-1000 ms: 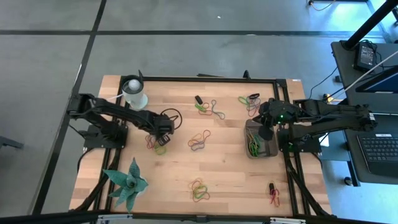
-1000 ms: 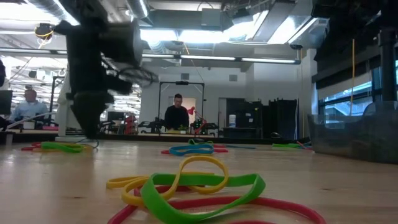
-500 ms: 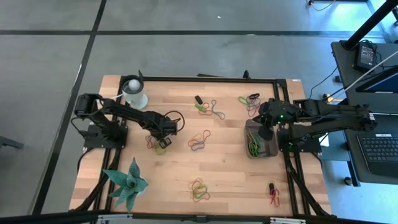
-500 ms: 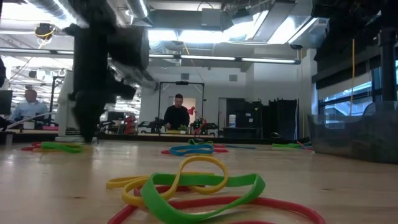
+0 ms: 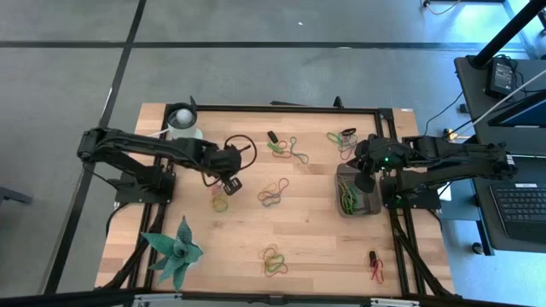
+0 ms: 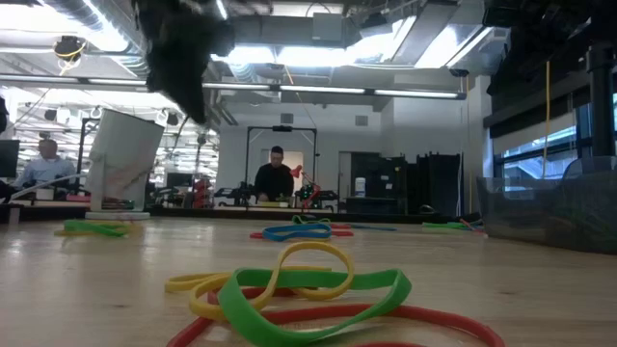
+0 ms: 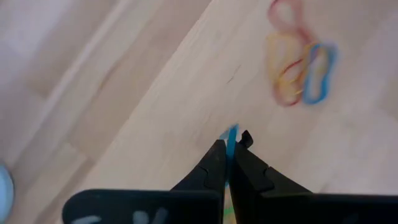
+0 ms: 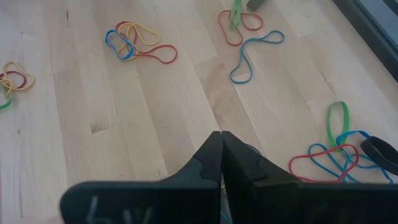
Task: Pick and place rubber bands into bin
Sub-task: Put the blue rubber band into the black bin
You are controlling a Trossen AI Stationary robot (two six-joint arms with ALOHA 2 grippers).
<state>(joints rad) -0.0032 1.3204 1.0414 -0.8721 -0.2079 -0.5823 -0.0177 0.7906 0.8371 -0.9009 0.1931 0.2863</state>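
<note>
Rubber bands lie in small coloured heaps on the wooden table (image 5: 316,230): one at the middle (image 5: 273,194), one by my left gripper (image 5: 220,203), one near the front (image 5: 273,260), others at the back (image 5: 290,149). The dark grey bin (image 5: 340,198) stands at the right with bands (image 5: 350,203) in it. My left gripper (image 5: 230,183) hangs above the table's left half, shut on a blue rubber band (image 7: 231,134). My right gripper (image 5: 365,182) is shut above the bin, with nothing seen between its fingers (image 8: 211,155). My left gripper pinches the blue rubber band between its two fingertips (image 7: 217,155). Only a short blue piece (image 7: 232,132) sticks out past them, and the fingers hide the rest. The fingers slant steeply down from well above the table.
A white cup (image 5: 183,124) stands at the back left, showing tilted in the low view (image 6: 123,159). A green plant (image 5: 175,251) sits at the front left. A small black piece (image 5: 272,136) lies at the back. More bands (image 5: 375,266) lie at the front right. People sit in the room beyond.
My left gripper stood down at the heap of bands on the table's left half, shut there on a blue band, and has risen well clear of the table, tipping a little flatter. The yellow and green bands stay on the table. My right arm has kept still.
</note>
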